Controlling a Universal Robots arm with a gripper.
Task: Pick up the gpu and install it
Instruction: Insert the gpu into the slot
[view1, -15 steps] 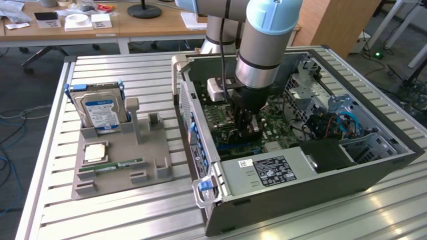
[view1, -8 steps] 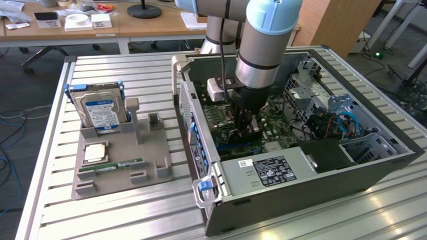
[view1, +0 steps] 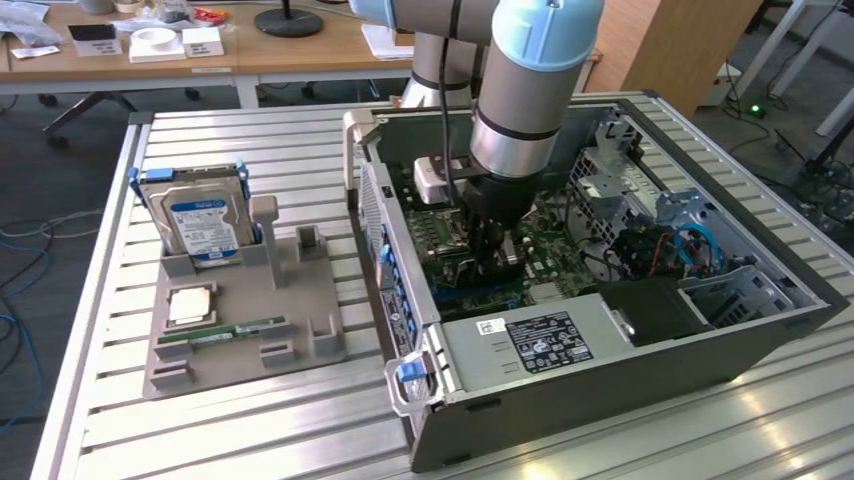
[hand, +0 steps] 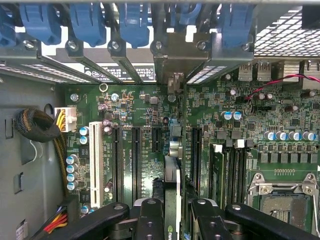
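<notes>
1. The gpu (hand: 172, 192) appears edge-on in the wrist view: a thin card, dark faced, with a pale grey edge running along its length toward the bracket wall of the computer case (view1: 747, 340).
2. The gripper (hand: 172, 217) has its two black fingers (hand: 150, 220) closed nearly together on the card, one on each face, gripping it upright.
3. The card stands over the motherboard (hand: 145, 115), in line with the long black expansion slots (hand: 136, 155) and between two of them; whether its lower edge has entered a slot cannot be told.
4. In the exterior view the gripper (view1: 497, 262) is down inside the open case, just above the green board. The card itself is hard to make out there, dark against the dark fingers.
5. The far end of the card and its metal bracket are not clearly distinguishable; the near end is cut off by the frame edge and covered by the fingers.
6. A row of blue retaining clips (hand: 85, 22) sits along the case's bracket wall, their tops cut off.
7. Outside the case, on the grey parts tray (view1: 234, 350) toward the exterior view's left, stand a hard drive (view1: 200, 222) in a blue holder, a processor (view1: 194, 303) and a green memory stick (view1: 224, 331).
</notes>
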